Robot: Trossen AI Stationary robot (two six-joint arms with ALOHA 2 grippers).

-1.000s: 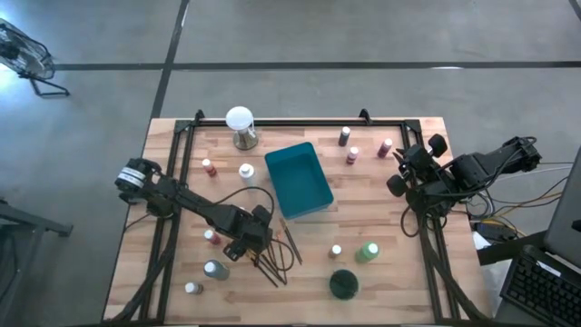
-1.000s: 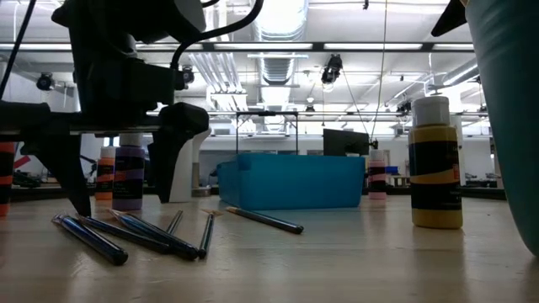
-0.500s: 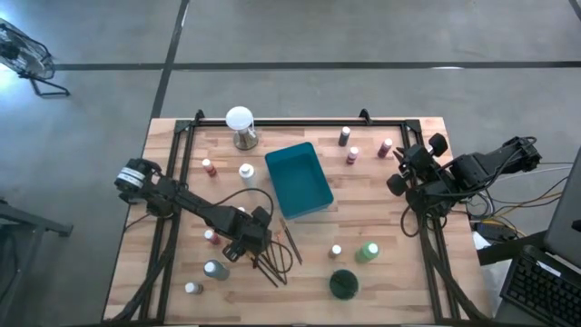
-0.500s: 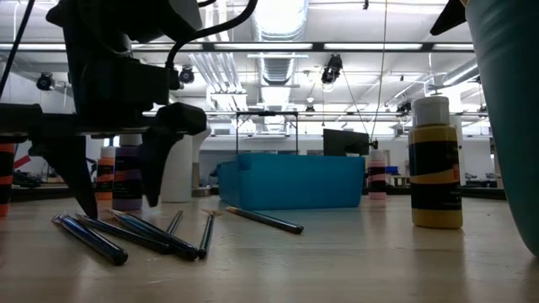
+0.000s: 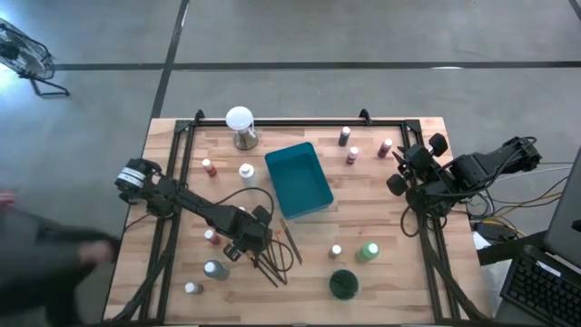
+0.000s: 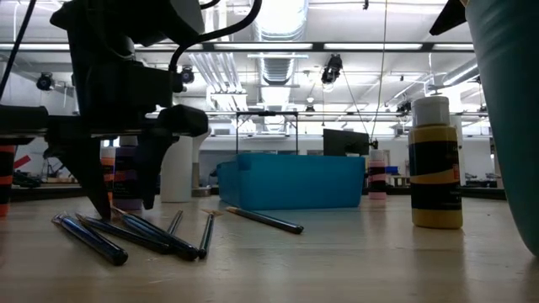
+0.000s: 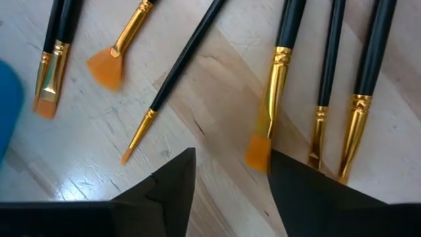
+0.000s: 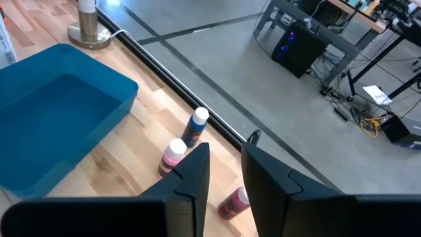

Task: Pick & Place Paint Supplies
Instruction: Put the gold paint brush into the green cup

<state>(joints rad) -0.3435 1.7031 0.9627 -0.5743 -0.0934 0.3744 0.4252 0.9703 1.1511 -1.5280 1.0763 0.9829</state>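
My left tool (image 7: 227, 172), half-wide, straddles a black-handled, gold-ferruled flat brush (image 7: 270, 108) lying on the wooden counter (image 5: 381, 204); I should centre on its handle before pinching. My right tool (image 8: 225, 170) waits narrow at the counter's edge.

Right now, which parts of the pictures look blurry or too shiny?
High view: a dark smeared blur at the left edge. Low view: the green cup is huge and soft, ceiling lights glare white. Left wrist view: a shiny patch on the table beside the brushes.
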